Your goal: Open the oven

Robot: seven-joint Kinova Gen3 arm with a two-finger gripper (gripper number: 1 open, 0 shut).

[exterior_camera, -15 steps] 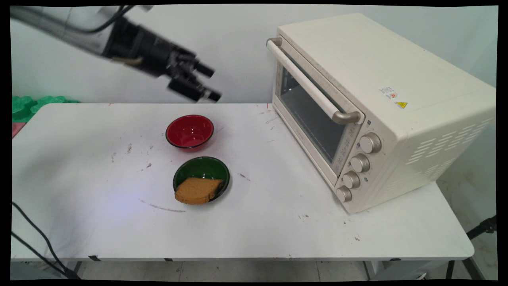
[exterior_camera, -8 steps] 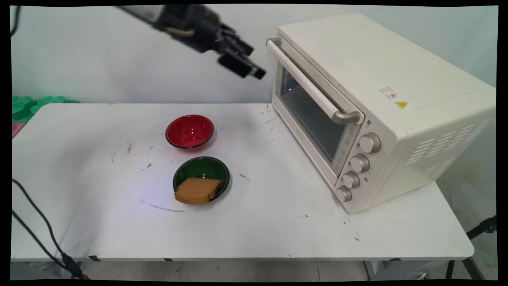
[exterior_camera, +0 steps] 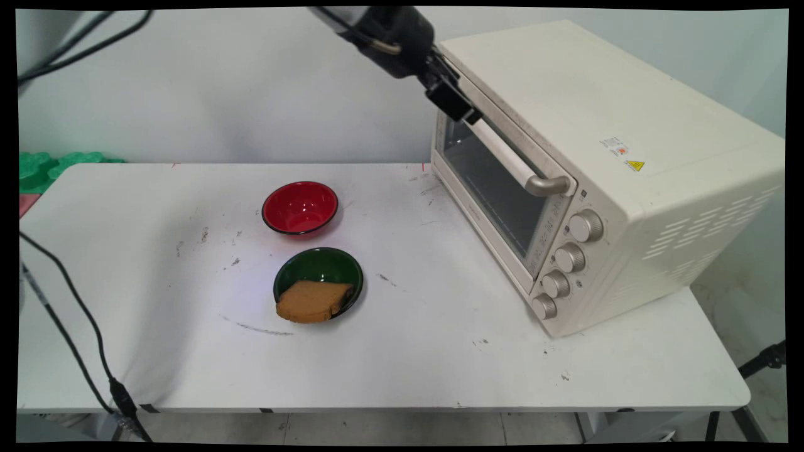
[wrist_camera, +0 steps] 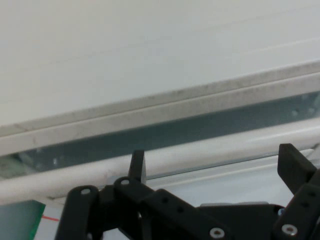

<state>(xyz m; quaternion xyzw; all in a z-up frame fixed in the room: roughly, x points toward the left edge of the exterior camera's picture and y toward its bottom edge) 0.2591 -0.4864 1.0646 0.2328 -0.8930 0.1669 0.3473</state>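
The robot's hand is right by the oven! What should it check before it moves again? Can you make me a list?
1. Jaws open: ok, they stand wide apart in the hand view.
2. Jaws lined up on the oven handle: ok, the bar runs across between them.
3. Jaws touching the handle: cannot tell.
4. Oven door shut: ok.
5. Bread resting in the green bowl: ok.
6. Red bowl standing apart from the oven: ok.

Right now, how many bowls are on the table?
2. The red bowl stands empty toward the table's far side; the green bowl sits just nearer the camera, with a slice of bread resting on its near rim. None looks hidden.
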